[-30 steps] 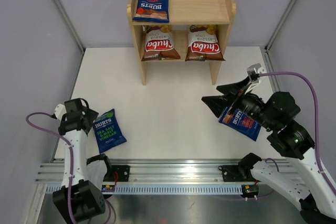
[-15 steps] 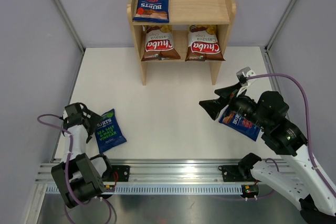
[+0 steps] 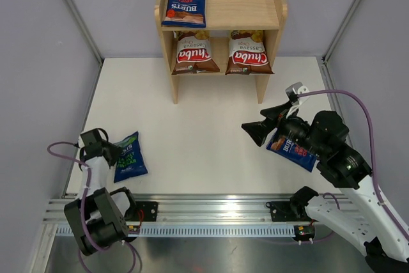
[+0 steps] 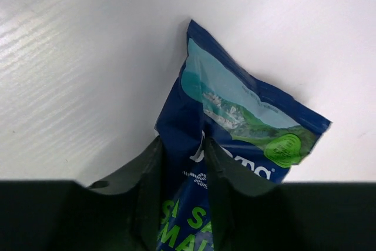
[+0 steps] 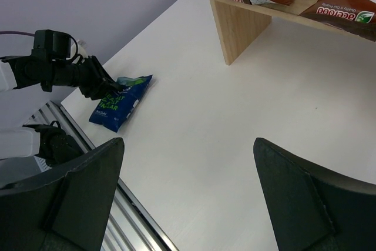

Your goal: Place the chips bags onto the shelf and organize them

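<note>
A dark blue Burts chips bag [image 3: 131,158] [image 4: 235,110] [image 5: 117,101] lies at the table's near left. My left gripper [image 3: 110,153] [image 4: 183,145] is shut on its left edge, and the foil is pinched up between the jaws. My right gripper [image 3: 265,123] [image 5: 188,145] hovers wide open over bare table at mid right, holding nothing. A second blue Burts bag [image 3: 295,151] lies partly hidden under the right arm. The wooden shelf [image 3: 243,7] [image 5: 241,27] stands at the back with one Burts bag [image 3: 185,4] on the top tier and two brown Chuba bags [image 3: 195,55] [image 3: 248,54] on the lower tier.
An aluminium rail [image 3: 204,212] runs along the near edge between the arm bases. Grey walls close in the table on the left, right and back. Purple cables [image 3: 367,103] loop from both arms.
My left gripper has dropped toward the near-left bag and closed on its edge, bunching it and pulling it slightly left. The right gripper lowered a little and stayed open.
</note>
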`<move>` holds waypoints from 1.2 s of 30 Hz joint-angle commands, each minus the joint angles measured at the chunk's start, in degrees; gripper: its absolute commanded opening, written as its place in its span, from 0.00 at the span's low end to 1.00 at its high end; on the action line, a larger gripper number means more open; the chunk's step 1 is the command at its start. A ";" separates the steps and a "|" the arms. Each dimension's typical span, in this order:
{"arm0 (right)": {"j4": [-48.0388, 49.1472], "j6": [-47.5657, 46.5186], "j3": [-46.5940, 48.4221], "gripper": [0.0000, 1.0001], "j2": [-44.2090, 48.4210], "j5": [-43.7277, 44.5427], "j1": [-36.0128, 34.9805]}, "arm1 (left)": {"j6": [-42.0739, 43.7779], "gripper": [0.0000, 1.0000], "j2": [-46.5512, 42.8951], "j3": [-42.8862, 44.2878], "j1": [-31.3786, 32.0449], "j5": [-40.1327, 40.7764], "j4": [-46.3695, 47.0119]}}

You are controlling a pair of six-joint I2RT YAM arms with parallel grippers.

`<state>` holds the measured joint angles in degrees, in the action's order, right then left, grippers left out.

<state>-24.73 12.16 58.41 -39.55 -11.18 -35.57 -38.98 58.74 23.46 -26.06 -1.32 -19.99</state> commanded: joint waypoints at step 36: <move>69.35 29.67 -17.89 0.99 -29.18 -0.45 -20.92 | -41.52 0.00 -23.75 27.60 37.04 -12.41 22.18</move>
<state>28.47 40.64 42.15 -68.75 -21.78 -53.58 -71.33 36.56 49.98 7.90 -21.56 -7.86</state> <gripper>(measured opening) 0.993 0.005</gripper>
